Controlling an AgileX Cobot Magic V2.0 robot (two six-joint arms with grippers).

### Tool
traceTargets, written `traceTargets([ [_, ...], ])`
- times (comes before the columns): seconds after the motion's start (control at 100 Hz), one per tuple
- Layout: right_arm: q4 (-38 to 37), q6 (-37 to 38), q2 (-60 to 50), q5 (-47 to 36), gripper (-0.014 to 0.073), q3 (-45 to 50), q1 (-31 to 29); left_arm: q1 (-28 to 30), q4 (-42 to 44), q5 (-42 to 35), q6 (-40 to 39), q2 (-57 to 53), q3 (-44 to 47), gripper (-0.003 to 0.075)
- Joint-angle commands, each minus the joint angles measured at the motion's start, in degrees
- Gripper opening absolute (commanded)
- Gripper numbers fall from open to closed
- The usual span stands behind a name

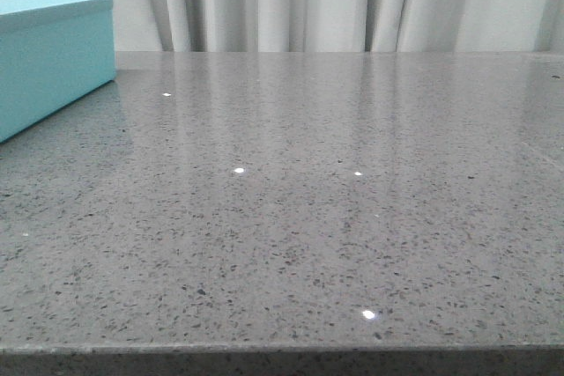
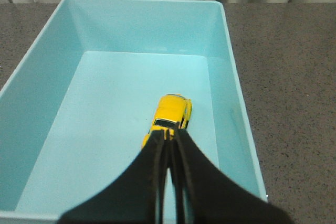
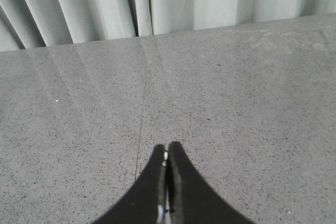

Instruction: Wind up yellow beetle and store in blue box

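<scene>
1. Pale pleated curtains (image 1: 291, 2) hang behind a grey speckled stone tabletop (image 1: 308, 217), which is glossy and shows small light reflections.

2. The large light turquoise-blue rectangular box (image 1: 48, 63) stands at the left edge of the front view. In the left wrist view it is open at the top, and its matte floor and walls are visible.

3. The small glossy yellow toy car of rounded Beetle shape (image 2: 172, 114) is inside this box, on its floor and nearer to one long wall. Its rear end is at the tips of the left gripper (image 2: 169, 136).

4. The left gripper's black fingers are nearly together – only a thin gap is seen. They hold nothing: the car lies free in the box, its end partly hidden by the fingers.

5. Handling (my judgement): the car looks light, hard and stiff, with a smooth shell that may slip. A hold across the two flat sides, over the wheels, would be safer than on the rounded roof. Its wheels can roll, so it may move after release.

6. The left arm hangs over the box, pointing down into it.

7. The right gripper (image 3: 167, 153) is pressed closed on nothing – it hovers over bare tabletop, well apart from the box.
</scene>
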Motion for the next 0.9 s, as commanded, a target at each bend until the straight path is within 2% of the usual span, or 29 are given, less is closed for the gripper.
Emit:
traceTargets([
  [0.0, -1.5, -0.6, -1.6, -8.7, -0.0067, 1.9, 0.0, -0.1, -0.9, -8.2, 0.2, -4.6, 3.7, -0.002],
  [0.21, -1.6, -0.6, -8.2, -16.0, -0.0067, 9.8, 0.0, -0.1, -0.9, -10.9, 0.2, -13.5, 13.5, -0.002],
  [0.41, -2.0, -0.6, -13.1, -16.8, -0.0067, 14.2, 0.0, -0.1, -0.9, -12.1, 0.2, -19.1, 19.8, -0.002],
  [0.89, -2.1, -0.6, -13.9, -16.8, -0.0067, 14.9, 0.0, -0.1, -0.9, -12.9, 0.2, -20.9, 20.9, -0.002],
])
